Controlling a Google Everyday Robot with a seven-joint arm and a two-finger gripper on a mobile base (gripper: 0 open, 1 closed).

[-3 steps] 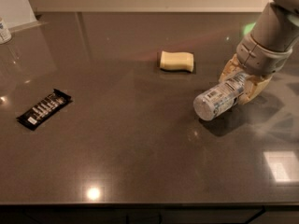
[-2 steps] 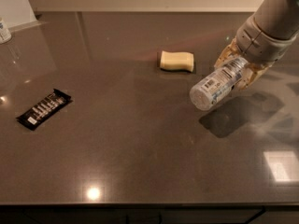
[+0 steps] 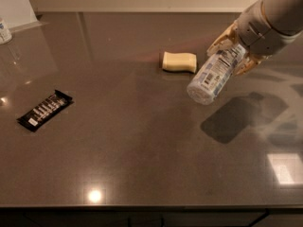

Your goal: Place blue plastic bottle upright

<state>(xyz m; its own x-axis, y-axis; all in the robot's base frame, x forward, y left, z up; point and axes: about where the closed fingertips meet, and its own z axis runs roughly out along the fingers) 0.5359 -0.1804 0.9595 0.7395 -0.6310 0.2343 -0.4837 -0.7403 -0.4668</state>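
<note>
Here's what I've got on my feed, going from the left. In the far top-left corner there's a small container (image 3: 3,30) with a label, half cut off by the edge. It sits just beside a white panel (image 3: 16,4) at the back of the counter. Lower down on the left, a black snack bar (image 3: 45,109) in its wrapper lies flat on the dark counter (image 3: 123,145), angled so its right end sits farther back. A bright light spot (image 3: 94,196) reflects off the surface near the front edge.

Past the middle, toward the back, the yellow sponge (image 3: 179,62) lies flat on its own with nothing touching it.

Just right of the sponge is the blue plastic bottle (image 3: 214,74), and it's not upright. It's tilted, round bottom pointing down-left toward the camera, top end buried up in the gripper (image 3: 230,55). The tan fingers (image 3: 221,38) sit one on each side of the upper part, so the hand is clamped on the bottle. I can't see the cap. The bottle looks clear of the counter, since its dark shadow (image 3: 239,117) falls on the surface lower right, apart from it. The arm (image 3: 279,8) comes in from the top-right corner, and a pale rectangular reflection (image 3: 285,168) sits at bottom right.
</note>
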